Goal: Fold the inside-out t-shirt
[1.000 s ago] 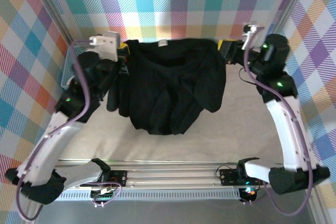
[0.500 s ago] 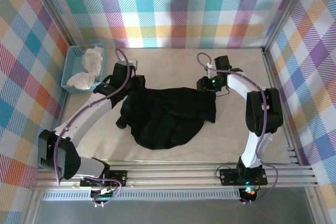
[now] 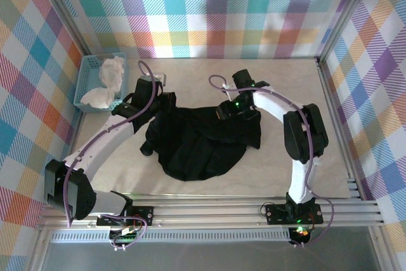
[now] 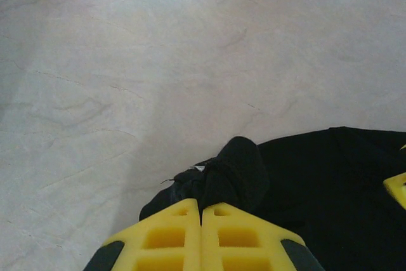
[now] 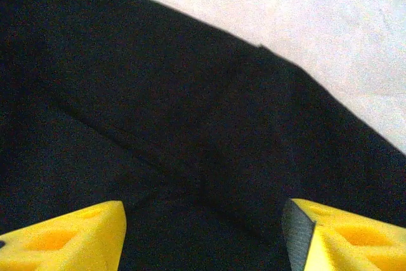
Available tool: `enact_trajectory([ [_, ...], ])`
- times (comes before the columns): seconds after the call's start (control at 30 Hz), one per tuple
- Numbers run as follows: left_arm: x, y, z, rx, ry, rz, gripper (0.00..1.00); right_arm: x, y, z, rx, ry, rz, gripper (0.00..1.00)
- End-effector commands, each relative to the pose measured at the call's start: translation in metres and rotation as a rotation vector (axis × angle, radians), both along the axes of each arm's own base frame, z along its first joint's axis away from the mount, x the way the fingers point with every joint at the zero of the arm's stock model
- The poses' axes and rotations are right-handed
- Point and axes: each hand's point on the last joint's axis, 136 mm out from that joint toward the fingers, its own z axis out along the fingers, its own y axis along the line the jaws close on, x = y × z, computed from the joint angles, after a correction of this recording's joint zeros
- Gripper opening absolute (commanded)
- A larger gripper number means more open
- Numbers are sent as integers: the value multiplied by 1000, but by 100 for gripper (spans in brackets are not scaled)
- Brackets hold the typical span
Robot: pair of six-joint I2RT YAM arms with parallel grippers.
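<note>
The t-shirt (image 3: 203, 144) lies in a rumpled black heap in the middle of the table (image 3: 254, 176). Its sleeves and any print are lost in the folds. At its far left edge the left gripper (image 4: 202, 217) pinches a bunched bit of fabric between fingers pressed together, their bases cut off. At the far right edge the right gripper (image 5: 203, 211) hangs over the cloth with its fingers (image 5: 70, 236) spread; whether they touch it is unclear. At the far left, a basket (image 3: 95, 108) holds a white cloth (image 3: 109, 75).
</note>
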Motion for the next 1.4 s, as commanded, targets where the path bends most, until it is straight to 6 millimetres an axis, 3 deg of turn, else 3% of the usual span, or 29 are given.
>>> enact_trajectory([
  [0.0, 0, 3, 16, -33, -46, 5, 0, -8, -6, -3, -82, 18, 26, 62],
  [0.07, -1, 5, 18, -30, -53, 12, 0, -12, -4, -5, -74, 34, 31, 53],
  [0.13, -1, 6, 19, -30, -58, 17, 0, -13, -3, -6, -71, 42, 26, 36],
  [0.27, -1, 9, 20, -26, -61, 25, 0, -12, -4, 8, -57, 11, 12, 8],
  [0.33, -2, 11, 21, -22, -62, 35, 0, -9, -6, 24, -49, -30, 0, 0],
  [0.4, -3, 14, 25, -20, -72, 46, 0, -5, -10, 48, -42, -89, -18, 0],
  [0.53, -6, 16, 49, -42, -122, 50, 0, 6, -30, 129, 25, -266, -93, 0],
  [0.6, -10, 17, 71, -65, -167, 48, 0, 8, -44, 179, 99, -368, -146, 0],
  [0.7, -21, 21, 119, -109, -278, 46, 0, 0, -65, 261, 256, -536, -222, 0],
  [0.77, -33, 29, 158, -143, -376, 57, 0, -14, -77, 316, 359, -662, -250, 0],
  [0.87, -59, 38, 217, -212, -521, 55, 0, -44, -87, 384, 447, -819, -250, 0],
  [1.07, -138, 58, 321, -347, -772, -9, 0, -127, -115, 484, 555, -1087, -254, 0],
  [1.23, -203, 80, 378, -389, -916, -43, 0, -204, -144, 538, 622, -1271, -275, 0],
  [1.37, -219, 78, 400, -360, -917, -96, 0, -242, -154, 559, 658, -1333, -271, 0],
])
